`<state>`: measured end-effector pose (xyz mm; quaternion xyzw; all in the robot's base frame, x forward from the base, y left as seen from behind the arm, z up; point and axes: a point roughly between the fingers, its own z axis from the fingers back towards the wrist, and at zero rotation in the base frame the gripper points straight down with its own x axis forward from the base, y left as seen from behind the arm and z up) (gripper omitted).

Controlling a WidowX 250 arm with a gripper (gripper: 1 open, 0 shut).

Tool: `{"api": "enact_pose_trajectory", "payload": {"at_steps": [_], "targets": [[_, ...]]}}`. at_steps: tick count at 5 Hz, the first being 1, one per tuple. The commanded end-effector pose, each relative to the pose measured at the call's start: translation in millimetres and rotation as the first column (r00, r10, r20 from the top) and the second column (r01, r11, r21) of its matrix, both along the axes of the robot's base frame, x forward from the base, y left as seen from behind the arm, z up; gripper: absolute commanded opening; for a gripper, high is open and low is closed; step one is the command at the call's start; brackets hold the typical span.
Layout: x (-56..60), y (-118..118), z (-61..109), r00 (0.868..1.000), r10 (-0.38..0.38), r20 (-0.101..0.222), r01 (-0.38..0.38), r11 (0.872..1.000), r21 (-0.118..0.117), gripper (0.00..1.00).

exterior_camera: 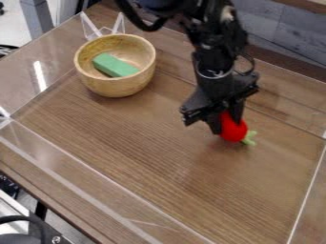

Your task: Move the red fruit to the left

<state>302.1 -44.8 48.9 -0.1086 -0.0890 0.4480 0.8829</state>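
Note:
The red fruit (234,129) is small and bright red, with a pale green leafy tip pointing right, low over the wooden tabletop right of centre. My black gripper (219,116) comes down from the top of the view and is shut on the fruit's upper left side. One dark finger (200,111) shows to the left of the fruit. The fruit's top is hidden by the gripper.
A round wooden bowl (137,81) stands at the back left with a green block (117,66) inside it. Clear acrylic walls (51,152) fence the wooden table (140,143) on all sides.

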Motion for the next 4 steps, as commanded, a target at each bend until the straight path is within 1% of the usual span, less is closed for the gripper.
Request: {"api": "enact_pose_trajectory", "payload": {"at_steps": [1,2,3,4], "targets": [[9.2,4.2,26.0,0.994,-0.079,0.069,0.08,0.997,-0.015,0.0],[14.1,10.4,25.2,0.982,-0.172,0.08,0.174,0.985,-0.011,0.0],[18.1,16.0,20.6,0.95,-0.298,0.089,0.299,0.954,0.003,0.0],[16.6,11.5,16.5,0.899,-0.427,0.095,0.427,0.904,0.027,0.0]]}}
